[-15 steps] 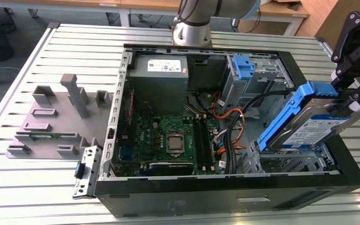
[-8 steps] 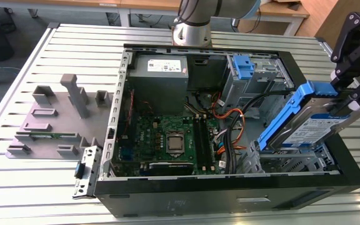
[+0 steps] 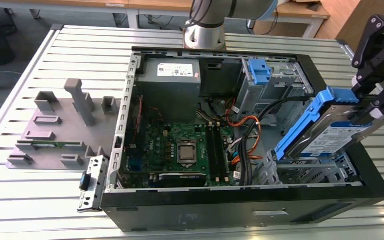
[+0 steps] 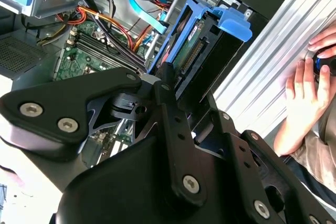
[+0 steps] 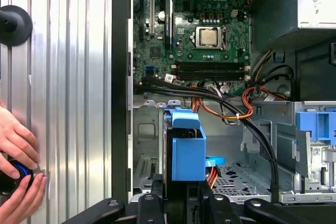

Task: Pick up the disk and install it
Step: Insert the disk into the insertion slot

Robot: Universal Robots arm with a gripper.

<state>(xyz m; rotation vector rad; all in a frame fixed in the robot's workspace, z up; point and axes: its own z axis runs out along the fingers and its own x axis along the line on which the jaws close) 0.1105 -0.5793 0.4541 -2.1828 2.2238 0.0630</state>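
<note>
Pincer (image 3: 371, 107) clamped on disk (image 3: 331, 134), tilted over open case (image 3: 232, 200); motherboard (image 3: 178, 150), power supply (image 3: 168, 75) inside

The claw (image 3: 373, 107) runs off the exterior view's right edge, so most of its body is cut away. Where it clamps the disk (image 3: 322, 135), it covers that end of the blue rails. Whether the disk's lower end touches the drive cage (image 3: 312, 167) beneath it cannot be told. In the second wrist view the claw's own body hides the near half of the disk. The arm (image 3: 209, 22) is cropped just above its base. On the desk (image 5: 68, 77) beside the case, a person's hands (image 5: 13, 140), cropped at the wrists, close over a small dark object (image 5: 20, 174) with a blue ring. What that object is cannot be told.
</note>
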